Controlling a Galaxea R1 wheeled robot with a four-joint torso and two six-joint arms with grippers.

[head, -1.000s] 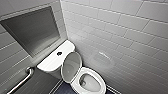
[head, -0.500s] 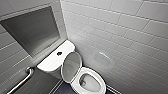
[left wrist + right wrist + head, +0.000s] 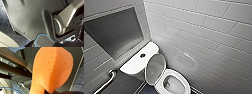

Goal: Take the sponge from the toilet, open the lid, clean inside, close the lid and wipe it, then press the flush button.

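The white toilet point(image 3: 182, 76) stands in the corner, seen from above in the head view. Its lid point(image 3: 155, 68) is raised and leans back against the cistern point(image 3: 134, 65), leaving the oval bowl open. In the middle of the cistern top sits the dark round flush button point(image 3: 142, 55). The orange sponge point(image 3: 52, 69) looms large in the right wrist view, with my right gripper point(image 3: 49, 92) shut on its lower end. In the left wrist view, grey robot body panels sit close to the camera and nothing is held.
A metal grab rail point(image 3: 106, 83) runs along the grey wall left of the cistern, below a recessed grey panel point(image 3: 114, 32). White tiled wall point(image 3: 204, 37) closes the right side. Dark blue patterned floor tiles point(image 3: 5, 21) lie beneath.
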